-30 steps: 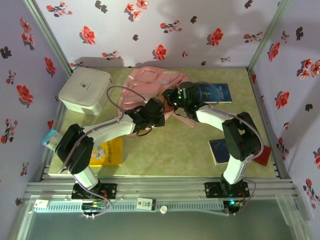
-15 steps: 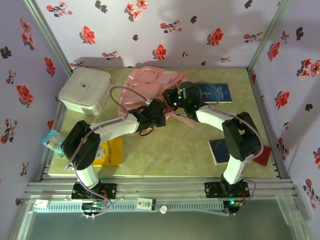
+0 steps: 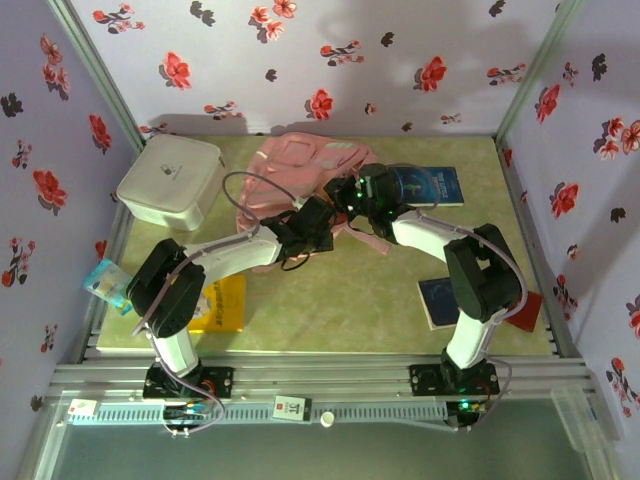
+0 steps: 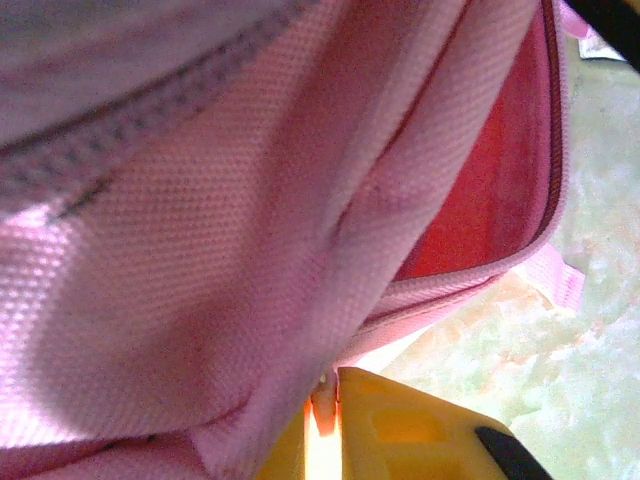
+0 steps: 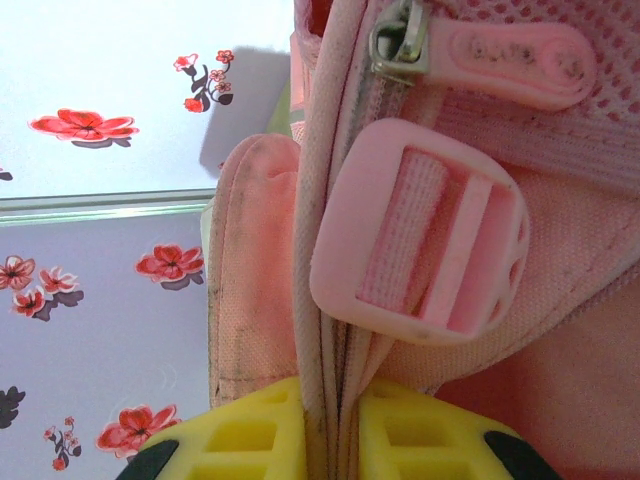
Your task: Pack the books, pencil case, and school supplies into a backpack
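Hardly anything is packed yet, as far as I can see. All three books lie out on the green marbled worktop (image 3: 330, 310). One dark blue paperback (image 3: 435, 185) is just right of the backpack (image 3: 295, 165), another blue one (image 3: 435, 303) sits near the right arm's (image 3: 470, 270) base, and the yellow one (image 3: 225, 305) is partly under the left arm (image 3: 230, 255). A white rounded box (image 3: 170, 180), a pale blue packet (image 3: 105, 280) and a flat red item (image 3: 525, 310) also sit out; I can't tell which of these is the pencil case.

The backpack slumps at the back centre of the worktop with both arms reaching into its near side. The left jaws are closed, pinching a fold of pink fabric by a zip edge. The right jaws are clamped on a seam and webbing just below a strap buckle (image 5: 420, 235). I'd judge they are spreading the mouth open, so all the loading is left to do.

The bag is soft, coarse-woven pale pink cloth that creases and sags. A red lining (image 4: 490, 190) shows behind one zip line. The buckle is smooth moulded pink plastic with rounded corners, and above it is a rubbery pink zip pull (image 5: 510, 55) on a metal slider. The books are thin, flat and glossy.
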{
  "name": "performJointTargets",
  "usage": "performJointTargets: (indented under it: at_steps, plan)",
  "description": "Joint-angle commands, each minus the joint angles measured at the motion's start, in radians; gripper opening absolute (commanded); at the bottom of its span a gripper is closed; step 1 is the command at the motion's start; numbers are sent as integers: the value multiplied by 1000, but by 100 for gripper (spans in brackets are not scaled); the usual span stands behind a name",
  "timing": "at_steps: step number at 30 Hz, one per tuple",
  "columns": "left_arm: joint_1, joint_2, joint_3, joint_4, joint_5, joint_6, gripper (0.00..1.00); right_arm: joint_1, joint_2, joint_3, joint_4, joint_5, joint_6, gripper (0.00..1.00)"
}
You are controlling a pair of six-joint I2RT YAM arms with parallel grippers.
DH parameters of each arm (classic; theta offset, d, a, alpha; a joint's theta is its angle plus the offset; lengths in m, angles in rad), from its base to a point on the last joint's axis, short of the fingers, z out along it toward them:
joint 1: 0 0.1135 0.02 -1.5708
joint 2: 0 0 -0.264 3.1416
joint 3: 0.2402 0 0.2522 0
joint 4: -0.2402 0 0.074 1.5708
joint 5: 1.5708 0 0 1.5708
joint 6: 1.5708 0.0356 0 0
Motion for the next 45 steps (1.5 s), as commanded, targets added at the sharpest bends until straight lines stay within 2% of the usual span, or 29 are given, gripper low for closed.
performJointTargets:
  at_steps: [1,9,15,22,31,40,42,45]
  plan:
    - [-3,15,18,16,-56,-27,15,9,-31,16,110,-18,18,16]
    - [-3,38,38,12,-82,-25,15,9,-40,10,110,-11,18,16]
    - [-3,17,26,-18,-106,-25,0,1,-51,-3,82,17,-7,15]
    - [11,-91,-77,-52,-91,-3,0,-34,-68,-11,-4,68,-91,14]
    - [95,-235,-206,-90,23,55,0,-70,-57,-21,-66,104,-156,14]
    - [170,-307,-252,-136,31,121,0,-85,-41,-20,-103,114,-190,14]
    - [170,-296,-238,-135,55,155,0,-88,-42,-19,-114,110,-193,19]
    - [169,-277,-204,-126,122,200,0,-101,-66,-22,-134,84,-197,31]
